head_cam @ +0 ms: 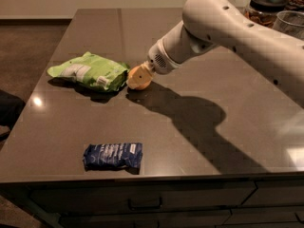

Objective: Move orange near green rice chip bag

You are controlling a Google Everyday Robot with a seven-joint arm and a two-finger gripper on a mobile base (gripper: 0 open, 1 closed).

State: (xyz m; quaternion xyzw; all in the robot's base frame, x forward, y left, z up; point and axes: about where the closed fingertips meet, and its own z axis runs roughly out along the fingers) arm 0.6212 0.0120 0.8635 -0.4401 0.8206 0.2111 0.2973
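The orange (138, 78) is a small round orange-yellow fruit on the dark table, right beside the right end of the green rice chip bag (90, 71). The bag is crinkled, light green with white label patches, and lies flat at the table's left. My gripper (144, 71) reaches in from the right at the end of the white arm and is at the orange, its tip visible in front of the fruit.
A dark blue packet (113, 156) lies near the table's front edge (142, 178). Glass jars (266, 8) stand at the back right corner. The white arm (228, 27) spans the table's right half. Drawers sit below the front edge.
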